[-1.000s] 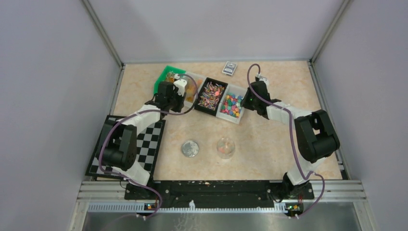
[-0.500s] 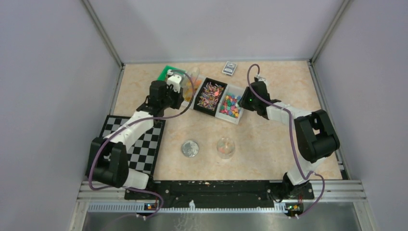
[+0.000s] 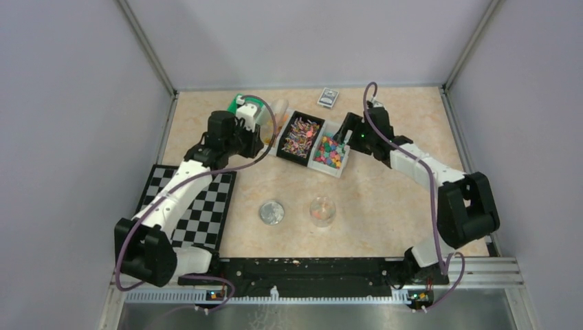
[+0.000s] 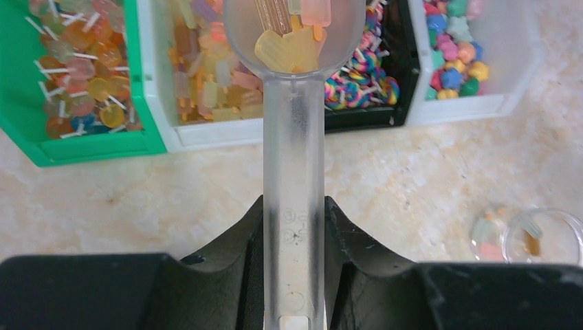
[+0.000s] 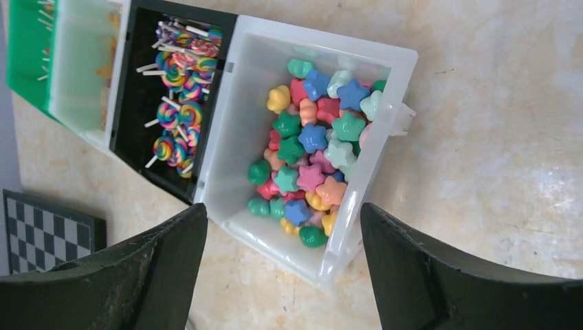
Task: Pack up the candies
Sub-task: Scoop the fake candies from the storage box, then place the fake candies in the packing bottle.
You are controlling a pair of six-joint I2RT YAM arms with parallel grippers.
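Currently the left gripper (image 4: 294, 227) clamps a clear spoon (image 4: 294, 137) of orange candies (image 4: 292, 45) above the far bins (image 4: 206, 135) (right gripper (image 5: 282, 237) gapes over star sweets (image 5: 309, 158)). Any tilt en route could spill them.

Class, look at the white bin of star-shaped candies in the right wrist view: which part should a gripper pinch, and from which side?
Probably the near end wall of the white bin, from straight above: it is thin and upright, open table lies outside it, and the floor just inside is partly bare. The left wall sits against the black bin; the star candies crowd the right wall.
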